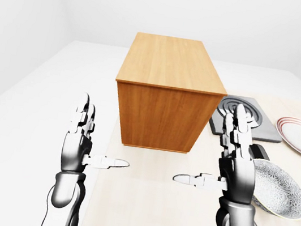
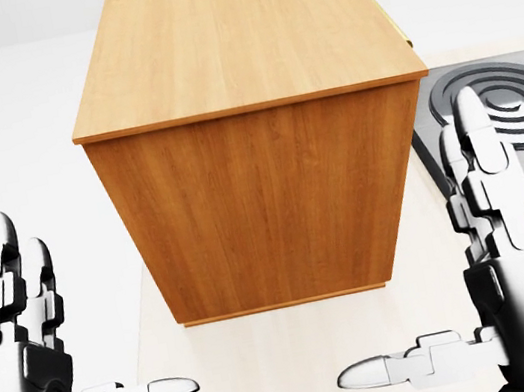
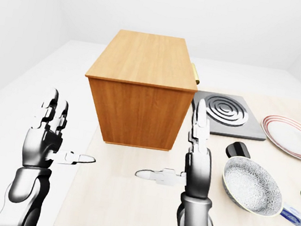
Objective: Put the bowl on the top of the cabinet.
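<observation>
Both hands were raised with fingers close together and thumbs pointing inward, holding nothing — a ready pose, apparently, ahead of any reach. The left hand (image 1: 79,145) hovered past the table's left edge; the right hand (image 3: 196,166) stood just left of the bowl (image 3: 252,186), apart from it. The bowl, shallow and round with a fine speckled pattern, sat on the pale table (image 3: 125,201). The cabinet (image 1: 165,92) — a plain box of warm wood grain — offered a flat top. A dark, ringed burner plate (image 3: 224,114) and what seemed a red-rimmed plate (image 3: 291,137) lay beyond.
</observation>
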